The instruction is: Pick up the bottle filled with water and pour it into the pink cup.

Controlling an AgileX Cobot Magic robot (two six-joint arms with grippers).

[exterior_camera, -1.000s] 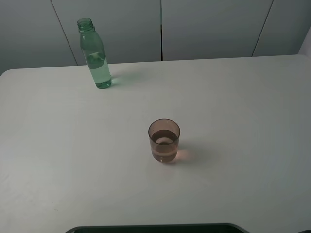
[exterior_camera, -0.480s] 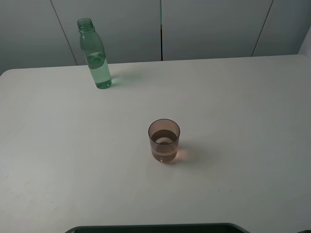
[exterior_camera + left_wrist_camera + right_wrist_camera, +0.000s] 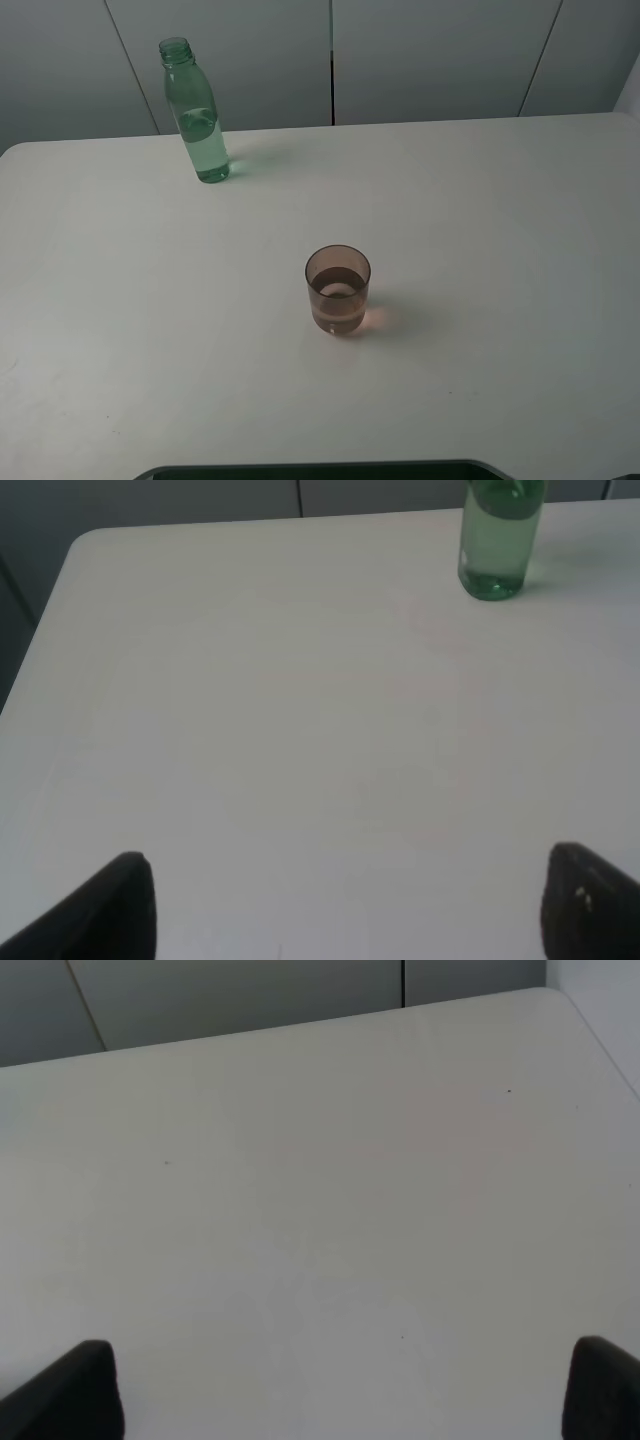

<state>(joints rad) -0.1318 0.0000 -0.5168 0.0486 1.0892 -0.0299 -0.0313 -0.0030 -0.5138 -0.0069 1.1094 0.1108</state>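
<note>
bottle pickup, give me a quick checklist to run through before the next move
1. Bottle upright on the table, near the far left: ok.
2. Neck capless, ready to pour: ok.
3. Liquid in the bottle: ok, roughly half full.
4. Pink cup upright, apart from the bottle, near the table's middle: ok. It seems to hold some liquid already, so overflow room: cannot tell.
5. Left gripper open, fingers wide apart, nothing between them, bottle ahead in the left wrist view: ok.
6. Right gripper open and holding nothing: ok. The right wrist view shows only bare table.
</note>
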